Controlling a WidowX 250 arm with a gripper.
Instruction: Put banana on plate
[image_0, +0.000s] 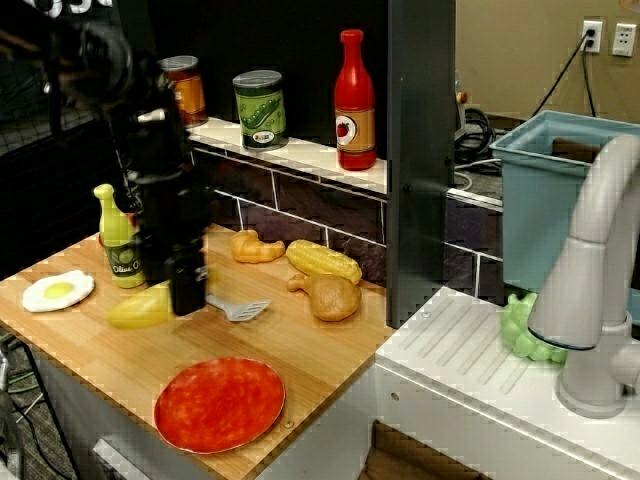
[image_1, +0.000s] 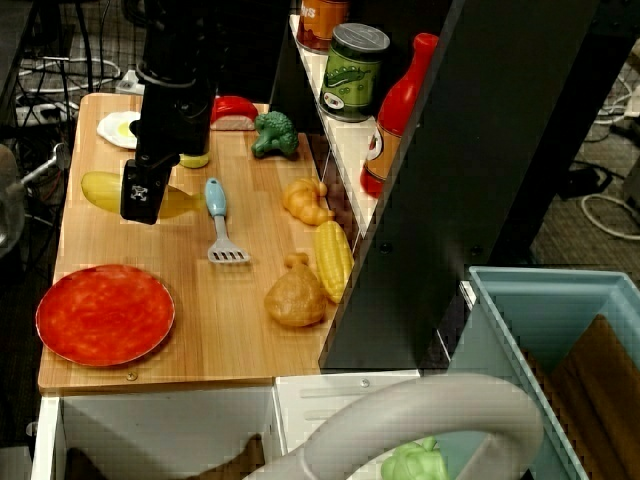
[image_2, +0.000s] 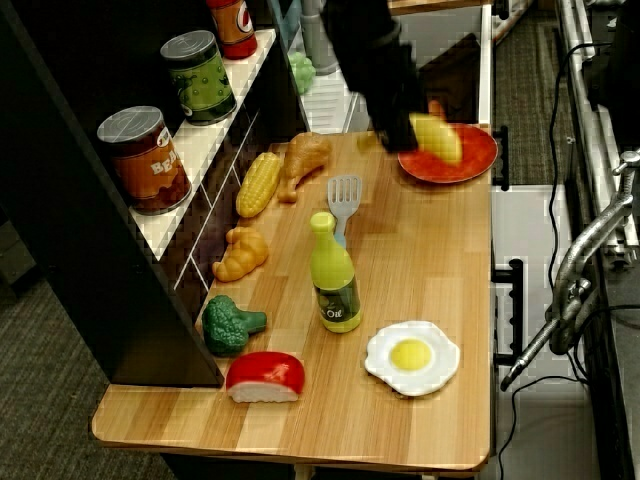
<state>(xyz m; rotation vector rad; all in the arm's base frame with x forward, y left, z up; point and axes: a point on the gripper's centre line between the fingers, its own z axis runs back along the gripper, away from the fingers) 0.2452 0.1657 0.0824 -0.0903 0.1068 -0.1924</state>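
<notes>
The yellow banana (image_0: 135, 310) hangs crosswise in my black gripper (image_0: 185, 298), which is shut on the banana's middle; its two ends stick out on either side. From above, the gripper (image_1: 140, 200) and banana (image_1: 100, 188) are over the left part of the wooden counter, with the red-orange plate (image_1: 105, 315) nearer the front edge. In the view from the counter's far end, the banana (image_2: 440, 140) appears lifted off the wood and overlaps the plate (image_2: 470, 160). The plate (image_0: 220, 405) has nothing on it.
A blue-handled spatula (image_1: 220, 225) lies just right of the banana. An oil bottle (image_0: 120, 245) and fried egg (image_0: 58, 290) sit behind the gripper. Corn (image_1: 333, 258), chicken leg (image_1: 295, 295), croissant (image_1: 305, 200) and broccoli (image_1: 273, 135) line the shelf wall. Sink and faucet (image_0: 590, 290) stand right.
</notes>
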